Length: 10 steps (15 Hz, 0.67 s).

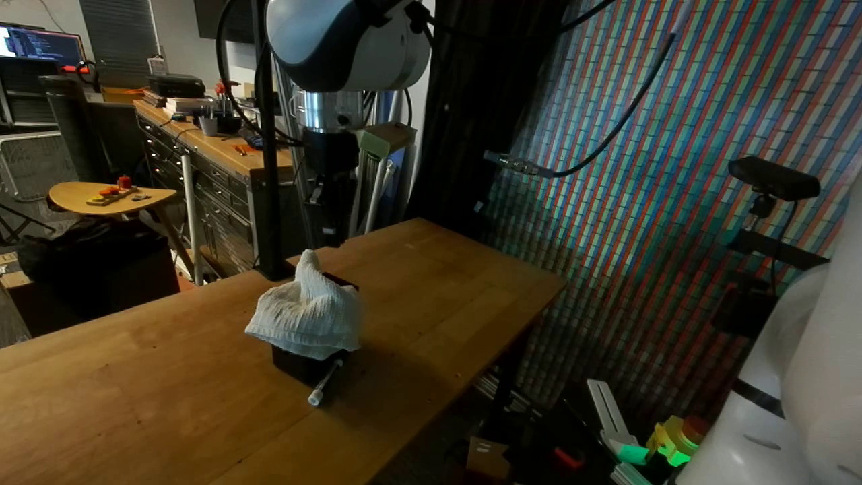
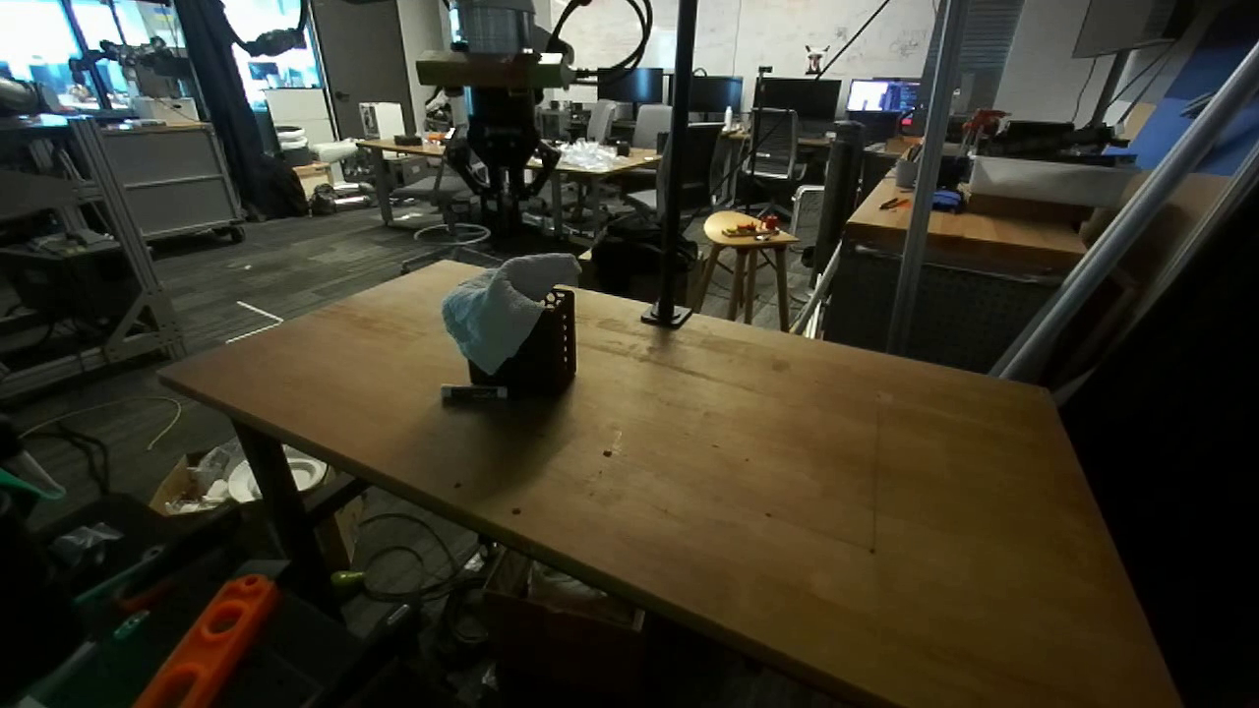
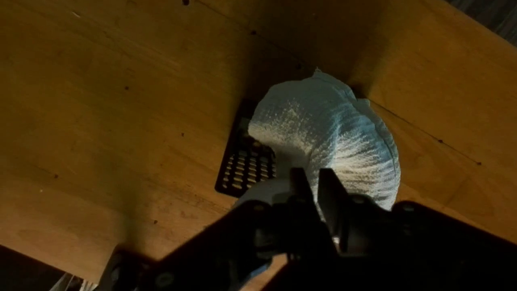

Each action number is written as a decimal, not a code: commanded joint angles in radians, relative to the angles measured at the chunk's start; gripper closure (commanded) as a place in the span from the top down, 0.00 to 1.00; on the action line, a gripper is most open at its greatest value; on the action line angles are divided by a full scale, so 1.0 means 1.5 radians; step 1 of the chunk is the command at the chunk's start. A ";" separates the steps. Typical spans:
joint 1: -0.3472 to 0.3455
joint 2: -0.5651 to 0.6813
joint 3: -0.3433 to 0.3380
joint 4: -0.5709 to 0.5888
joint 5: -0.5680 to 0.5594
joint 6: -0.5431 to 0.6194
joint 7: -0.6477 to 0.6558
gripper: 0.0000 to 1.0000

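A pale blue-white cloth (image 1: pixel 303 316) is draped over a small black basket (image 1: pixel 301 367) on a wooden table. In an exterior view the cloth (image 2: pixel 497 313) hangs over one side, and the perforated basket wall (image 2: pixel 553 349) shows. A marker (image 1: pixel 326 384) lies on the table beside the basket; it also shows in an exterior view (image 2: pixel 474 393). My gripper (image 2: pixel 507 221) points down above the cloth, apart from it. In the wrist view its fingertips (image 3: pixel 311 171) have a narrow gap with nothing held, over the cloth (image 3: pixel 331 117). The basket floor (image 3: pixel 246 171) is partly visible; the marker is not in the basket.
A black post (image 2: pixel 677 167) stands at the edge of the table (image 2: pixel 787 442), near the basket; it shows in both exterior views (image 1: pixel 266 168). A cable (image 1: pixel 626 114) hangs beyond the table. A stool with toys (image 1: pixel 108 199) and a drawer bench (image 1: pixel 222 148) stand behind.
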State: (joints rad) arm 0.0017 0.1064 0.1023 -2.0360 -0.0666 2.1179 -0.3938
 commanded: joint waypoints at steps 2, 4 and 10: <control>0.010 0.014 -0.008 0.020 0.021 0.051 0.016 0.07; 0.008 0.027 -0.009 0.026 0.029 0.067 0.022 0.09; 0.006 0.090 -0.003 0.039 0.072 0.095 0.023 0.10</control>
State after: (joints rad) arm 0.0038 0.1841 0.0993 -2.0149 0.0002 2.2393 -0.3627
